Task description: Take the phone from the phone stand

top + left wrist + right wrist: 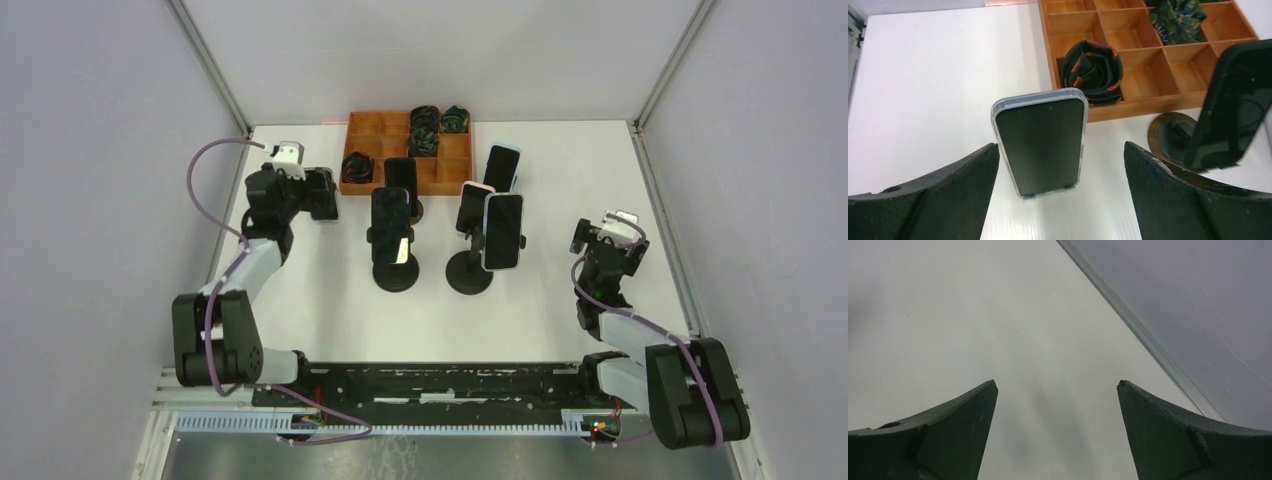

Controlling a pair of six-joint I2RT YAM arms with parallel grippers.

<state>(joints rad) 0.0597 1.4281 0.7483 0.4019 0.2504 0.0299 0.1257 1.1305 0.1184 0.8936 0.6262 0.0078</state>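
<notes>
A black phone in a clear case lies flat on the white table, off any stand. My left gripper is open and hovers over its near end, with the left finger close to the phone's left edge and the right finger well apart. In the top view the left gripper partly hides this phone. Several other phones stand on round-based stands, among them one front left and one front right. My right gripper is open and empty over bare table.
A wooden compartment tray with rolled dark cloths stands at the back; it also shows in the left wrist view. A phone on a stand is just right of the left gripper. A metal wall rail runs beside the right gripper.
</notes>
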